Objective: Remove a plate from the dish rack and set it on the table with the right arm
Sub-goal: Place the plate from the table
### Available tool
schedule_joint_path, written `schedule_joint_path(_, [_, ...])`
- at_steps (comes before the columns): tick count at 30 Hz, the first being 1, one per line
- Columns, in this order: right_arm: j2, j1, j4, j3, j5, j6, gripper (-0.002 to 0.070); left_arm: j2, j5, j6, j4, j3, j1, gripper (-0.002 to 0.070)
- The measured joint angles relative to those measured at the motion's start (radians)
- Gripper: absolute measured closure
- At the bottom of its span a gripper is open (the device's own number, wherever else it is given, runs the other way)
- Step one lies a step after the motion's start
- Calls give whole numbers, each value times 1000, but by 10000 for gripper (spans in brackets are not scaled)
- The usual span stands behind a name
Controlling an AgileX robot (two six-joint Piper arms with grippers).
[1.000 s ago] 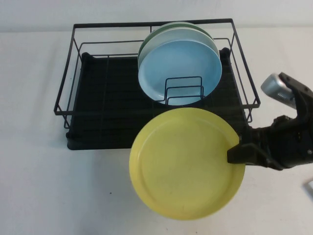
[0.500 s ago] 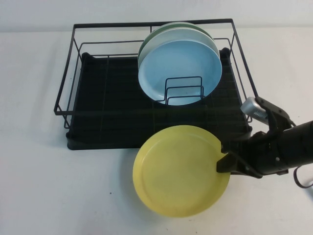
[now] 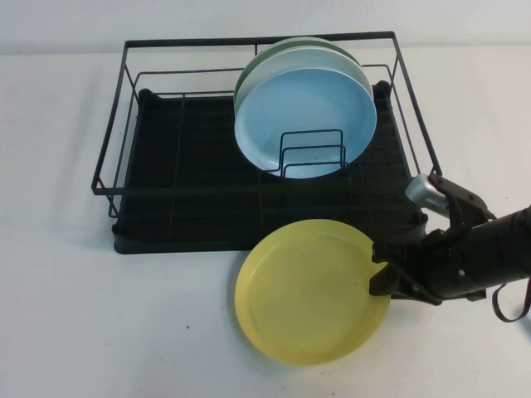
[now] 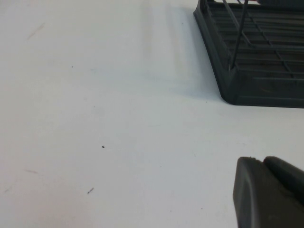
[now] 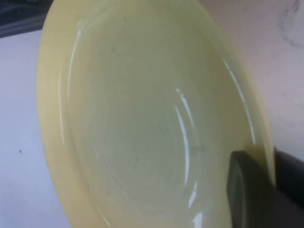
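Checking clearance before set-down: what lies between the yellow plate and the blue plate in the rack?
In the high view, the dish rack's upright wire dividers and black tray base separate the yellow plate, held by the right gripper, from the blue plate.

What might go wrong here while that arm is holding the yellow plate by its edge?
1. The right hand pinches the plate only at its rim, so the plate might slip or tilt out of the grip.
2. The plate's far edge sits close to the front of the dish rack; it may bump it.
3. If let go before lying flat on the table, it might clatter.
The left hand is parked beside the rack, uninvolved.
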Motion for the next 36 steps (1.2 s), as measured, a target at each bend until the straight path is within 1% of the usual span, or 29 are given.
schedule_joint_path(18, [36,0,9,0,-17,0,639,0,0,0,0,0,0,679])
schedule_joint_path(20, [42,0,12,0,-17,0,629,0,0,0,0,0,0,679])
schedule_joint_path(22, [44,0,12,0,-27,0,598,0,0,0,0,0,0,679])
schedule_joint_path(24, [46,0,12,0,-33,0,542,0,0,0,0,0,0,679])
schedule_joint_path(28, [46,0,12,-12,-38,0,379,0,0,0,0,0,0,679])
schedule_joint_path(30, [46,0,9,-30,-38,0,314,0,0,0,0,0,0,679])
schedule_joint_path(32, [44,0,-6,-56,-38,0,286,0,0,0,0,0,0,679])
schedule_joint_path(36, [12,-2,-66,-112,-24,2,281,0,0,0,0,0,0,679])
